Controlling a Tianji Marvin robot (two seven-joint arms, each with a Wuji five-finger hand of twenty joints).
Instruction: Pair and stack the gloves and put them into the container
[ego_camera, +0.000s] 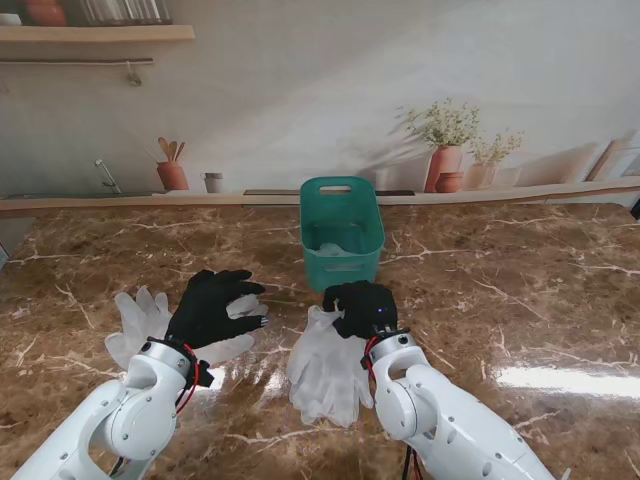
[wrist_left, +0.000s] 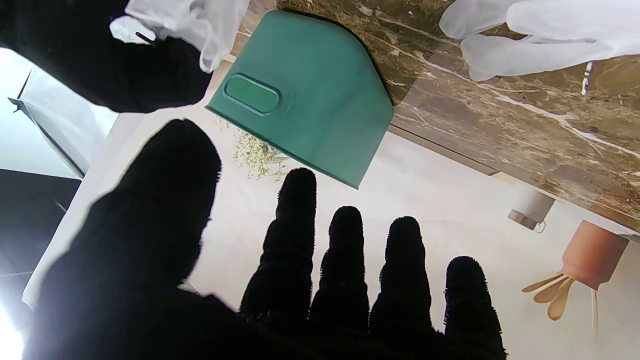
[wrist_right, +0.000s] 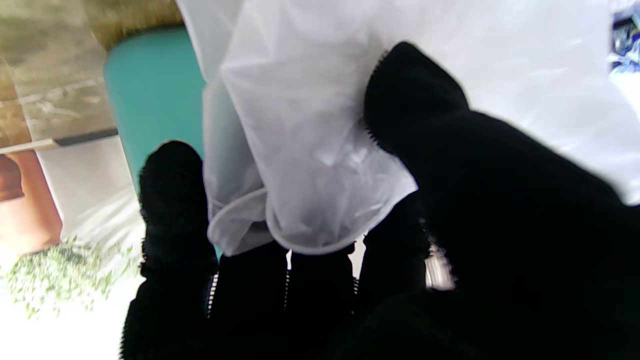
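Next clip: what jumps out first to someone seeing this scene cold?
Two black-gloved robot hands over translucent white gloves on the brown marble table: the right hand pinches the cuff of a glove pile, while the left hand hovers open over other white gloves. Beyond them stands a teal plastic container.

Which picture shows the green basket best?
The stand view: the whole green basket shows, open top, something pale inside. The left wrist view shows only its outer wall and handle slot; the right wrist view only a blurred strip behind a glove.

marble table (ego_camera: 520, 300) | wall shelf (ego_camera: 95, 33) | backdrop with printed potted plants (ego_camera: 445, 150)
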